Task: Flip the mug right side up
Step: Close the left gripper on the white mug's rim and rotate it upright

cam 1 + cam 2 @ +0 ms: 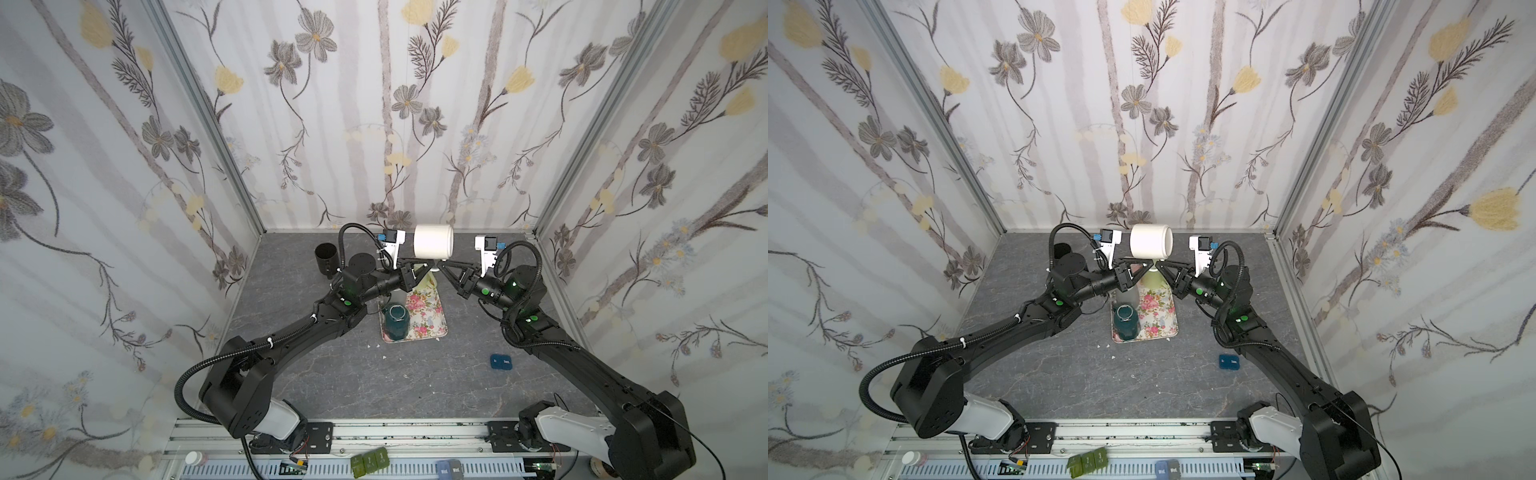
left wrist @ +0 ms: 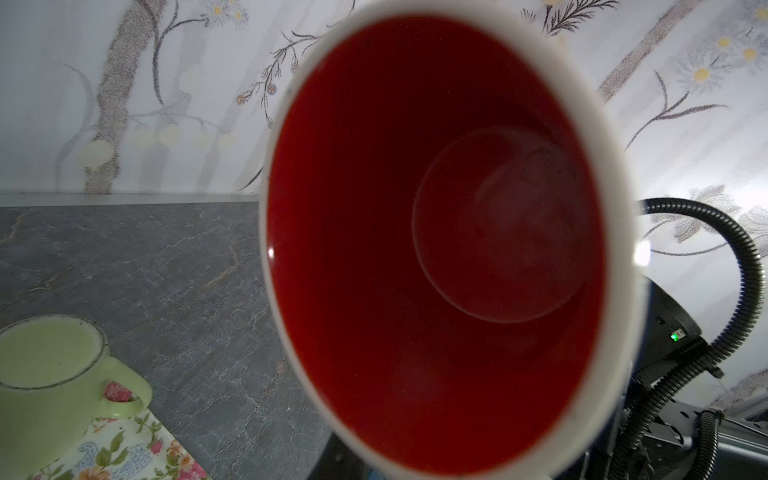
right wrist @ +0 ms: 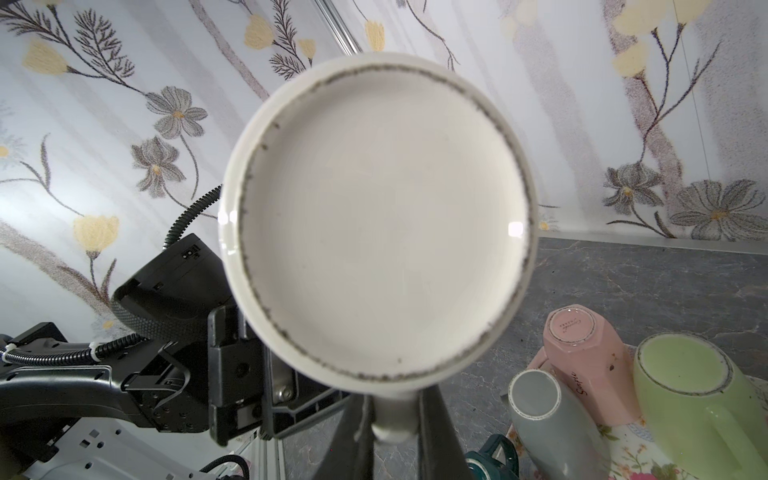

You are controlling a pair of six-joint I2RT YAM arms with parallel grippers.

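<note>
Nearest, grey stone-patterned table (image 1: pixel 374 382), bearing rectangular floral tray (image 1: pixel 430 322). Beyond it, right pincer (image 1: pixel 441 262), clamped tight on the handle of white ceramic mug with red interior (image 1: pixel 432 242). Mug held in the air on its side, mouth facing left pincer (image 1: pixel 426 265); that pincer's opening cannot be told.

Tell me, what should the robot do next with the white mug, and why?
Probably tip the white mug slowly until its red mouth faces up. Right now it hangs sideways in the air, with its mouth pointing to one side and its base to the other. The right pincer pinches its handle, so a turn of that wrist might do it.
</note>
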